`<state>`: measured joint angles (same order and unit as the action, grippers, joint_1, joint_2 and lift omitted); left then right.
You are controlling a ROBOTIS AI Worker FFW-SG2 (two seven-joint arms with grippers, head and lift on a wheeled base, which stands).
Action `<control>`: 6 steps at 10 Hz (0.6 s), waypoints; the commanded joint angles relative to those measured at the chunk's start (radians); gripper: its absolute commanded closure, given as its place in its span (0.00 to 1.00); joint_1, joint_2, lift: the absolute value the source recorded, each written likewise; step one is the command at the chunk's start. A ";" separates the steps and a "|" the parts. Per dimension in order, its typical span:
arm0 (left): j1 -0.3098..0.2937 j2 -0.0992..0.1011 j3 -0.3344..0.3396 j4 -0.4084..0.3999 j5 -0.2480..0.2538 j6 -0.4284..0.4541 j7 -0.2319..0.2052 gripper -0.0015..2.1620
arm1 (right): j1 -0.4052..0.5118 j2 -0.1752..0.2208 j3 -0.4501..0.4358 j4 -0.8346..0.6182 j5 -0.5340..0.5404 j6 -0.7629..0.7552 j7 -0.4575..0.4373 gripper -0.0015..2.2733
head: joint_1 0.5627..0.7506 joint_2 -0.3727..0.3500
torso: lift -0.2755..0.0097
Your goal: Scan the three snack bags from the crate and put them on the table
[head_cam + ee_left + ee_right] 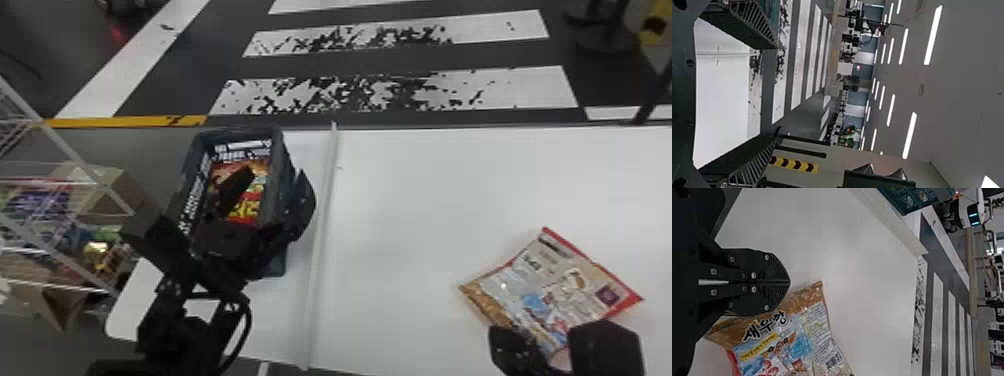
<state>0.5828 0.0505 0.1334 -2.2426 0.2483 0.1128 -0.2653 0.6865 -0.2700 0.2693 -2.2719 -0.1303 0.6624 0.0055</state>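
Beige, blue and red, a snack bag lies flat and askew on the white table, toward your right side. Your right gripper is at its near edge, and the right wrist view shows its two black fingers pressed flat together with nothing pinched between them. The bag sits alongside those fingers, partly overlapped by them in that view; you can't tell whether they touch it.

Over on your left, beyond the pale raised strip, stands the dark crate, with red and orange snack packaging inside. You can't make out how many bags that is. Your left gripper shows in front of the crate in the head view, fingers spread wide and empty, one against the inside of the crate from this angle, the other past its right wall. Farther left is a white wire rack.
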 commanded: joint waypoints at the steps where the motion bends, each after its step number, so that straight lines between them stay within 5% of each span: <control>1: -0.001 -0.001 -0.005 0.001 -0.001 0.000 -0.002 0.02 | -0.002 0.000 -0.002 0.025 -0.002 0.000 -0.001 0.99 | 0.70 0.81 | 0.64; 6: 0.005 0.000 -0.008 -0.006 -0.003 0.000 -0.009 0.02 | -0.004 0.014 -0.075 0.069 0.011 -0.013 -0.090 0.99 | 0.70 0.72 | 0.64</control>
<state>0.5868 0.0507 0.1269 -2.2485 0.2454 0.1122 -0.2753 0.6815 -0.2581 0.2115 -2.2057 -0.1203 0.6478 -0.0810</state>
